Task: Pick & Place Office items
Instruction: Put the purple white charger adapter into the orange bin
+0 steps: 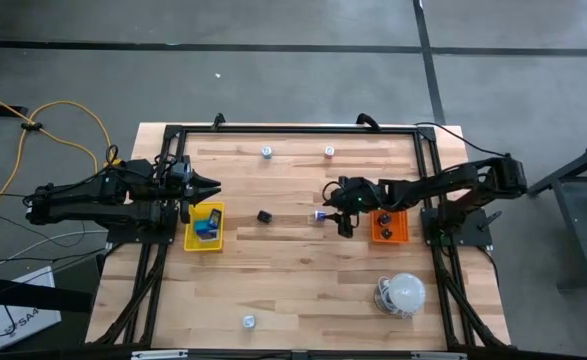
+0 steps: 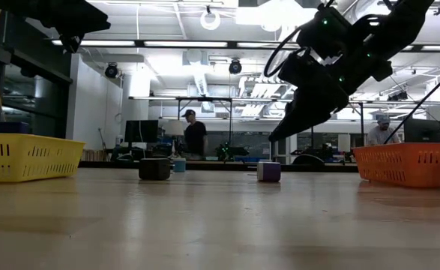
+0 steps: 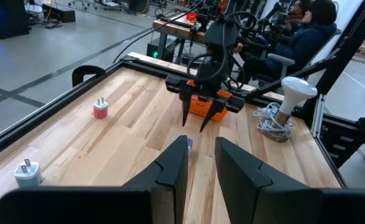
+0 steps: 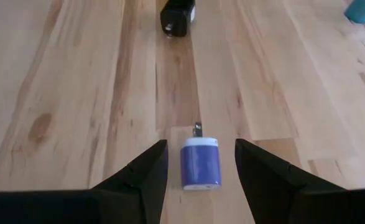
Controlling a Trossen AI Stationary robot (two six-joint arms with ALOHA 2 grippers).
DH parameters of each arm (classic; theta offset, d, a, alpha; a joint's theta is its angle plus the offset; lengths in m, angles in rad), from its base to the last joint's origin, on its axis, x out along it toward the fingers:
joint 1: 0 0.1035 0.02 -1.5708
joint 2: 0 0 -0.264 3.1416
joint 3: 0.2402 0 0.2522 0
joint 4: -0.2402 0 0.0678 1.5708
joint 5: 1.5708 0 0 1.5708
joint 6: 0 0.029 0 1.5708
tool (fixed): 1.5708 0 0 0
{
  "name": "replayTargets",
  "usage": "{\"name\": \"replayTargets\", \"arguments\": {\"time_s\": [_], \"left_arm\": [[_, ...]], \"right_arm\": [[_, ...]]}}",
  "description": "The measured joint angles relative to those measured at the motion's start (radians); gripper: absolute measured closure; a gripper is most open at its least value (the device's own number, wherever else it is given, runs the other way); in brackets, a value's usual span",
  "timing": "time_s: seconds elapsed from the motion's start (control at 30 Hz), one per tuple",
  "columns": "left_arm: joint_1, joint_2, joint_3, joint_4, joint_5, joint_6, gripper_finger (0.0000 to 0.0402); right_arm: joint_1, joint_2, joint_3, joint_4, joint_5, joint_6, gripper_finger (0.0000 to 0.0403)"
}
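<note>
A small blue-purple piece (image 4: 200, 163) with a white end lies flat on the wooden table, near the middle (image 1: 319, 214). My right gripper (image 4: 201, 143) is open, one finger to each side of the piece and touching nothing. In the low view it (image 2: 278, 135) hangs a little above the piece (image 2: 268, 171). A small black block (image 1: 264, 216) lies further toward the table's left. My left gripper (image 1: 216, 184) waits at the left edge above the yellow tray (image 1: 191, 240). Its fingers (image 3: 170, 174) stand a narrow gap apart with nothing between them.
The yellow tray holds blue pieces (image 1: 207, 224). An orange tray (image 1: 389, 226) stands under my right arm. A white dome lamp with a coiled cable (image 1: 405, 293) is at the near right. Small white pieces lie at the far side (image 1: 267, 152) (image 1: 329, 151) and the near edge (image 1: 249, 321).
</note>
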Motion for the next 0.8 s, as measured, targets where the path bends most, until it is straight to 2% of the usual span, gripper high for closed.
{"name": "replayTargets", "arguments": {"time_s": [0.13, 0.43, 0.8], "left_arm": [[0.0, 0.0, 0.0, 0.0, 0.0, 0.0, 0.0324], [0.0, 0.0, 0.0, 0.0, 0.0, 0.0, 0.0324], [0.0, 0.0, 0.0, 0.0, 0.0, 0.0, 0.0324]], "right_arm": [[-0.018, 0.006, 0.0, -0.001, -0.016, 0.04, 0.0229], [-0.085, 0.104, 0.0, 0.047, -0.088, -0.01, 0.0229], [-0.089, 0.128, 0.0, 0.089, -0.158, -0.028, 0.0229]]}}
